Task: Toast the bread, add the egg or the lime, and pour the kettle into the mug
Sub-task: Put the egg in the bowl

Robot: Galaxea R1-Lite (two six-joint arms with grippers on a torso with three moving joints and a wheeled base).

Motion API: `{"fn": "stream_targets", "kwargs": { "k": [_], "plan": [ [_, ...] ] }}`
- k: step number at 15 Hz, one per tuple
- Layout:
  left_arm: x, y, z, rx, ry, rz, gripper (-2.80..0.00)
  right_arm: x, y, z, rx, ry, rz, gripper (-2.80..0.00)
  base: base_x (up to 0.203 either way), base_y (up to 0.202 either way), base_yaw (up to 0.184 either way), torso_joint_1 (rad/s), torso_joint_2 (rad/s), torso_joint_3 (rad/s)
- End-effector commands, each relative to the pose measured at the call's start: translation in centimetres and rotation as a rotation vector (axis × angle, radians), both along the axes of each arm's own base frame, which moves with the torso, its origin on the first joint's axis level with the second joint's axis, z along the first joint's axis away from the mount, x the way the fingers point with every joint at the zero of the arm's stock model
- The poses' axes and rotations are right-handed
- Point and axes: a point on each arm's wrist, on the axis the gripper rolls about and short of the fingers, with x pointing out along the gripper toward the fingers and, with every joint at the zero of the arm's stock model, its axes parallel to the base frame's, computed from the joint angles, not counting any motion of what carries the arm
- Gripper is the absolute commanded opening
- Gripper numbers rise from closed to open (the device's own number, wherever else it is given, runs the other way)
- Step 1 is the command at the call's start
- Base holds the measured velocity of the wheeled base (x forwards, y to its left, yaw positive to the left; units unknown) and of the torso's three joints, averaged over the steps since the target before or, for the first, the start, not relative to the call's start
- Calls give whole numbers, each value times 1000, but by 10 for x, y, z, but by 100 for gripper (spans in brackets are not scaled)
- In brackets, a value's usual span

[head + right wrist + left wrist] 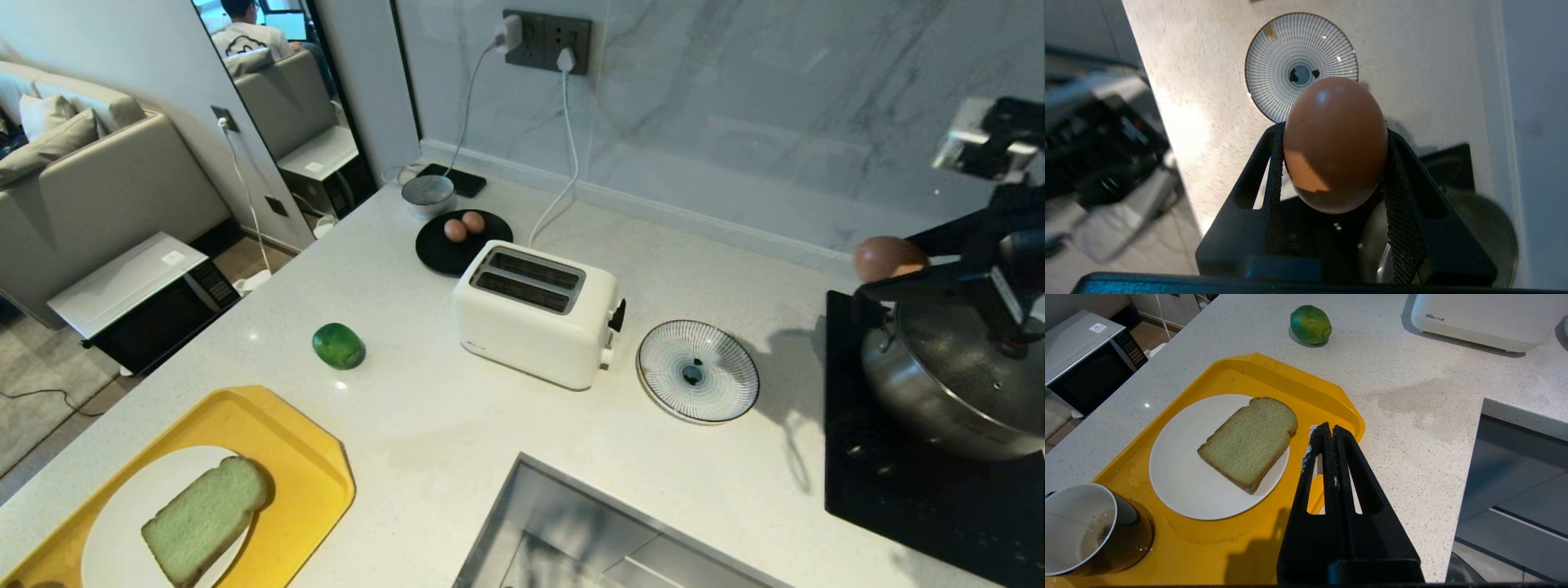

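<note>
On the counter's near left, at about 7 o'clock from the toaster (pixel 535 314), sits the yellow tray (pixel 322 457). It carries a white plate (pixel 114 510) with the bread (pixel 208 518) lying flat on it, not yet toasted by the look of it. The mug (pixel 1090 531) stands on the tray just beside the plate, rim up, apparently so it can take a pour. No kettle shows in any view. The left gripper (pixel 1327 430) hangs over the tray's edge near the bread, its fingers pressed together on nothing; it looks parked.

The lime (pixel 338 345) rests alone on the counter at 9 o'clock from the toaster, well apart from the tray. At 11 o'clock a black plate (pixel 490 237) holds two spare eggs (pixel 464 226), with a grey bowl (pixel 427 194) just behind it. The toaster's two slots stand empty, facing up.

At 3 o'clock from the toaster lies a striped dish (pixel 696 370), bare. Further right, over a steel pan (pixel 955 392) on the black hob (pixel 898 490), the right gripper (pixel 1331 151) pinches a brown egg (pixel 1335 145) between its two pads, gripped across its middle, probably so that it cannot slip. The egg sits high above the counter with the striped dish beyond it, which I judge to be a likely landing spot.
</note>
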Motion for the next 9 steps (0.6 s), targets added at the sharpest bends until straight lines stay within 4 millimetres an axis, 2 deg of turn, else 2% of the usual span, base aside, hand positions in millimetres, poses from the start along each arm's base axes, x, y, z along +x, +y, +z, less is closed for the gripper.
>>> {"fn": "stream_targets", "kwargs": {
  "k": [1,4,9],
  "plan": [
    [0,0,0,0,-1,1,-280,-60,-7,28,192,-95,-179,-280,0,0,0,0,0,0],
    [0,0,0,0,-1,1,-280,-86,-13,23,303,-131,-398,-280,0,0,0,0,0,0],
    [0,0,0,0,-1,0,-280,-120,-20,0,309,-237,-524,-280,0,0,0,0,0,0]
  ]
}}
